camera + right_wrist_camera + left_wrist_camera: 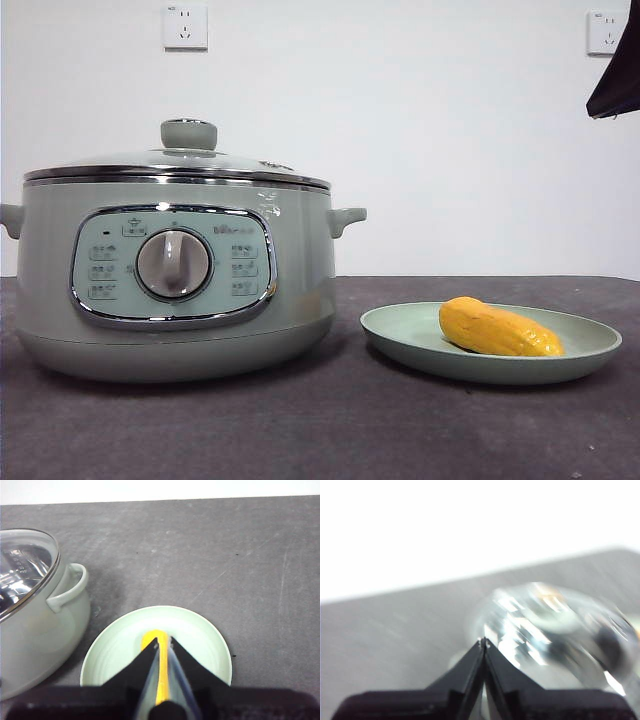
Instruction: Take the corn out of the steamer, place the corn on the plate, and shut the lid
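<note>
The steamer point(175, 280) stands at the left with the glass lid point(188, 160) sitting closed on it. The corn point(498, 330) lies on the pale green plate point(400, 330) at the right. In the right wrist view my right gripper point(163, 640) hangs high above the plate point(115, 650), its jaws all but shut and empty, with the corn point(152, 636) showing below the tips. It is the black tip point(615, 70) at the front view's top right. My left gripper point(484, 641) is shut and empty, with the blurred lid point(555, 625) beyond its tips.
The dark grey table point(320, 430) stretches around the pot and plate. The steamer's side handle point(67, 587) is close to the plate's rim. Two wall sockets point(185, 27) are on the white wall behind.
</note>
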You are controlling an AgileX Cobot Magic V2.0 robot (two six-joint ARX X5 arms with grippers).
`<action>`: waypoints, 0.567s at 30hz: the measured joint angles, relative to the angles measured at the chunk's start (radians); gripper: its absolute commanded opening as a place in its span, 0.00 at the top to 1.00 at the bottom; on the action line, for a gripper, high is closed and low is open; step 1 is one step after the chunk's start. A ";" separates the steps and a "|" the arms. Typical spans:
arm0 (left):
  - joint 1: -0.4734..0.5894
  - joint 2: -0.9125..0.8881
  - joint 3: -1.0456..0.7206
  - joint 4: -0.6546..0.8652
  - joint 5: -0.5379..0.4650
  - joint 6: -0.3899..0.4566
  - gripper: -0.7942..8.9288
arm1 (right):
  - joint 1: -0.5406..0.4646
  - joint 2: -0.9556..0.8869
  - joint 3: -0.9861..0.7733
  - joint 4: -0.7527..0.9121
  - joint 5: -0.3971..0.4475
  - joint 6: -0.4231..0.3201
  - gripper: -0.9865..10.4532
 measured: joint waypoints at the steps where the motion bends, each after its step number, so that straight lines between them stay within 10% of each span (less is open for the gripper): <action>1: 0.053 -0.030 -0.027 0.024 0.000 0.002 0.92 | 0.000 0.000 0.000 0.000 0.000 0.000 0.89; 17: 0.233 -0.191 -0.511 0.233 0.004 -0.039 0.92 | 0.000 0.000 0.000 0.000 0.000 0.000 0.89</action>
